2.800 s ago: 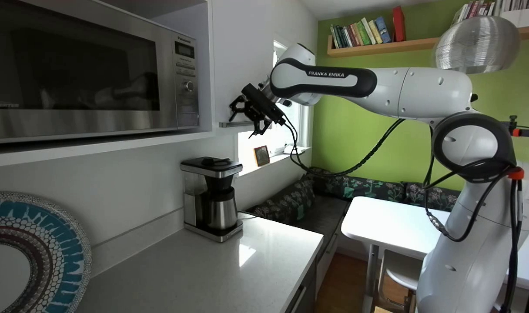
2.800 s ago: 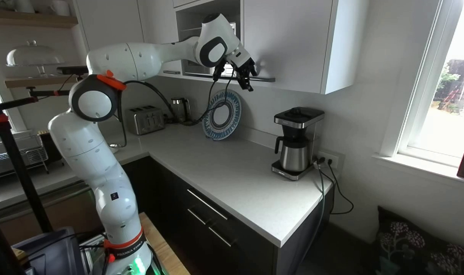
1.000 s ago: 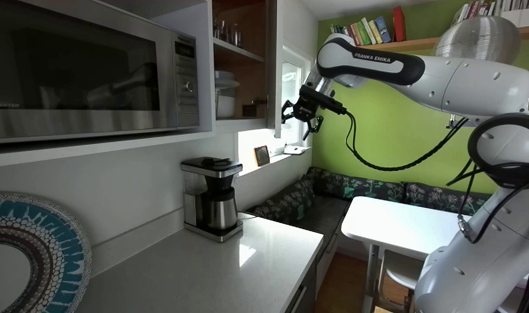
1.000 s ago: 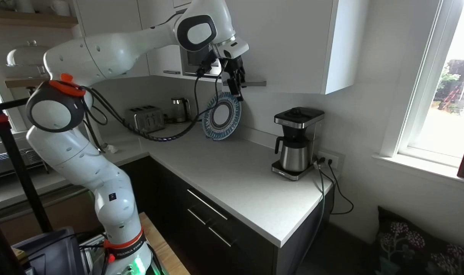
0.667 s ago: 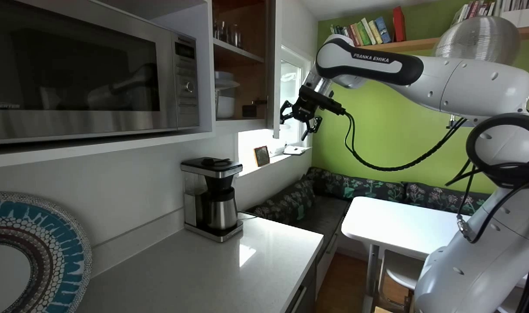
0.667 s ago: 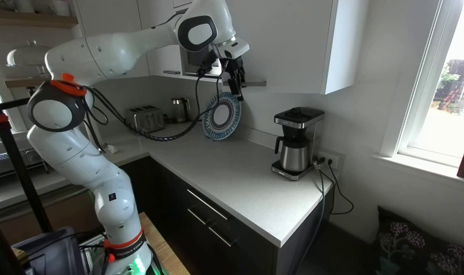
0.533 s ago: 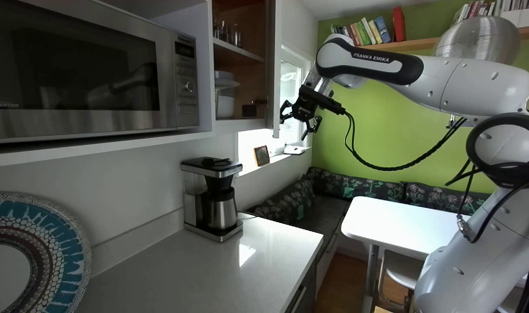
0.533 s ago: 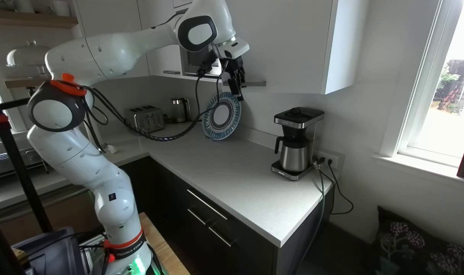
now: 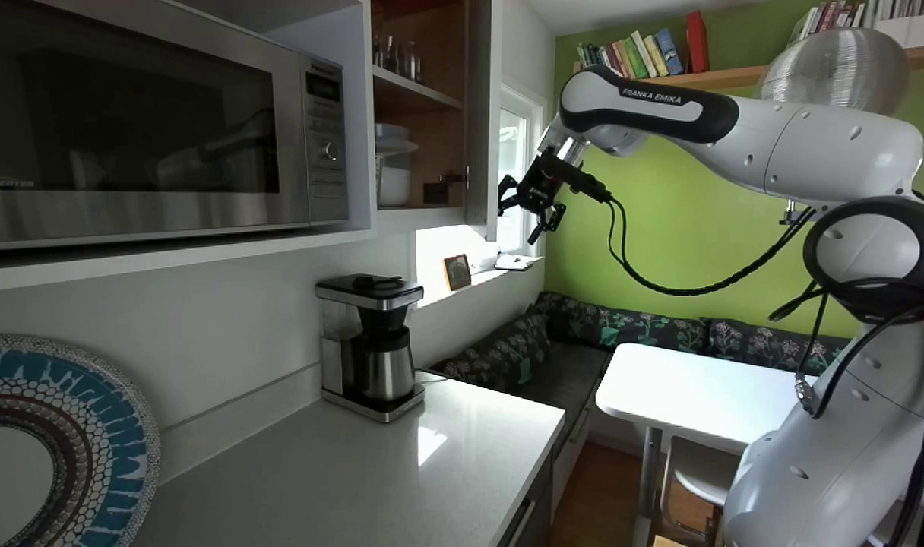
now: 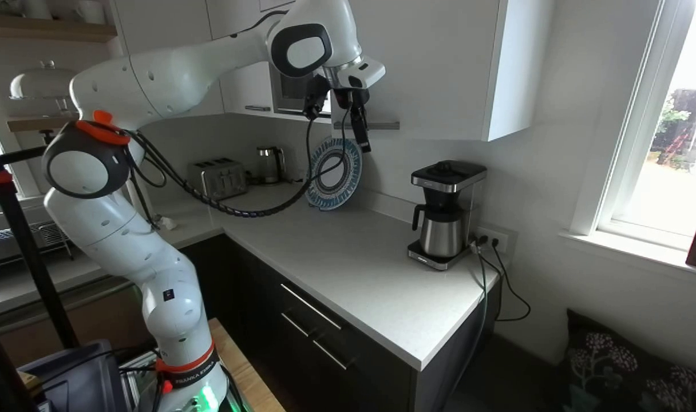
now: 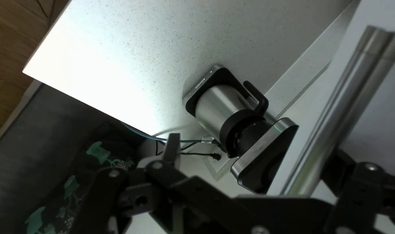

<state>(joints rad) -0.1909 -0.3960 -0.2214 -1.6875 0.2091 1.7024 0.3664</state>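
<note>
A white upper cabinet door (image 9: 482,114) stands open in an exterior view; it also shows in an exterior view (image 10: 434,68). Its metal bar handle (image 10: 382,125) runs along the lower edge and shows large in the wrist view (image 11: 340,110). My black gripper (image 9: 518,225) is open beside the door's free edge; it also shows in an exterior view (image 10: 356,123). In the wrist view my gripper's fingers (image 11: 254,159) are wide apart, with the handle between them, close to the right finger. I cannot tell whether that finger touches the handle.
Inside the cabinet are white dishes (image 9: 395,182) and glasses (image 9: 401,61). A microwave (image 9: 143,129) sits beside it. Below, a coffee maker (image 9: 371,349) and a patterned plate (image 10: 332,171) stand on the counter (image 10: 348,252). A window (image 9: 514,152) lies behind the gripper.
The cabinet door, shut 2.8 s ago, has swung open, with my gripper moving back alongside it. In the last half second door and gripper moved slightly further, and the gripper turned a little.
</note>
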